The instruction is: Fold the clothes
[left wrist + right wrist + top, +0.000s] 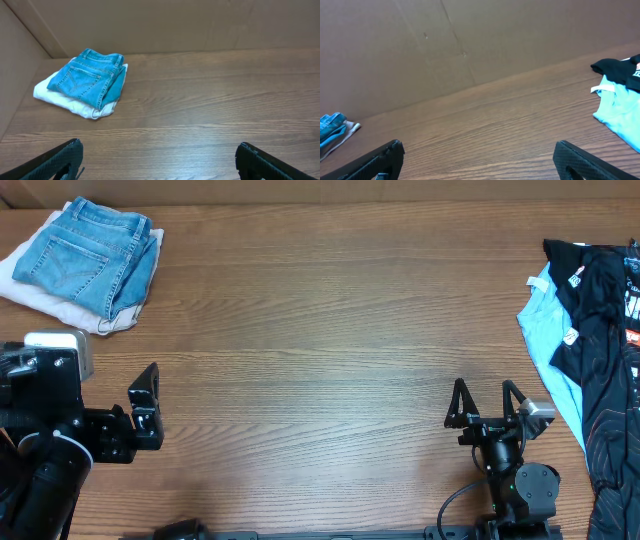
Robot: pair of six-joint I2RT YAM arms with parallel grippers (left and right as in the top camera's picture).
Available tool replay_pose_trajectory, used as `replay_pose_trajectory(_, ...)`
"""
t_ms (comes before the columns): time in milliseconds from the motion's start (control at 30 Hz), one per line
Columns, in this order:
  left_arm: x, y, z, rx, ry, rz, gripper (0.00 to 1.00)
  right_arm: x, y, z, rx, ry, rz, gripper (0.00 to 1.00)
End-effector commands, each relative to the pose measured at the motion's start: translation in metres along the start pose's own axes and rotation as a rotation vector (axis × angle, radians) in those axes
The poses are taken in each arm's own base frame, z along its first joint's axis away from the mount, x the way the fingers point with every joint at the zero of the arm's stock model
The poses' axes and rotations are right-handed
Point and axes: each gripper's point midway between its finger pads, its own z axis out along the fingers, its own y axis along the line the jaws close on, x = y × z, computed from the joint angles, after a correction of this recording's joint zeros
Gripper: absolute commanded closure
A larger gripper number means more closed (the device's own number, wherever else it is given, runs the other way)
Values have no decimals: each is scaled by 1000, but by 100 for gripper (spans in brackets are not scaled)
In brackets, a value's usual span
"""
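- Your left gripper [150,405] stands wide open and holds nothing.
- Your right gripper [485,398] is wide open too, and empty.
- The jeans [90,255] lie folded, ahead-left of your left gripper, well apart.

Light blue jeans [88,252] lie folded, back pocket up, at table's far-left corner

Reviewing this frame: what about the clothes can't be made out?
- Pale garment, overhead and left wrist views: mostly covered by the folded jeans, so its type is unclear.
- Black garment and light blue cloth, overhead view: cut off by the right edge, and the print is too small to read.
- Jeans, right wrist view: only a sliver shows at the left edge.
- Inner layers of the jeans: hidden by the fold in every view.
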Motion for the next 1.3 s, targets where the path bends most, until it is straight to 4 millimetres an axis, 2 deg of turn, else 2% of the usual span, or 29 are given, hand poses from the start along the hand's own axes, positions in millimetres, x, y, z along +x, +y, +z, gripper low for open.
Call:
replay_pose_trajectory(0, -1, 0, 0, -4, -2, 4, 0, 1, -1, 0, -1, -6, -10, 0)
replay_pose_trajectory(833, 2, 0, 0, -3, 8, 2, 0, 1, -1, 0, -1, -6, -10, 0)
replay_pose_trajectory(900, 11, -5, 0, 26, 45, -21, 0, 1, -1, 0, -1, -6, -10, 0)
replay_pose_trajectory(1000, 22, -18, 1, 91, 94, -156, 0, 1, -1, 0, -1, -6, -10, 0)
replay_pose_trajectory(1067, 28, -21, 6, 102, 125, -218, 0, 1, -1, 0, -1, -6, -10, 0)
replay_pose_trajectory(1133, 31, -24, 18, 124, 132, -207, 0, 1, -1, 0, -1, -6, -9, 0)
replay_pose_trajectory(1267, 34, -15, 63, 83, 61, -219, 0, 1, -1, 0, -1, -6, -10, 0)
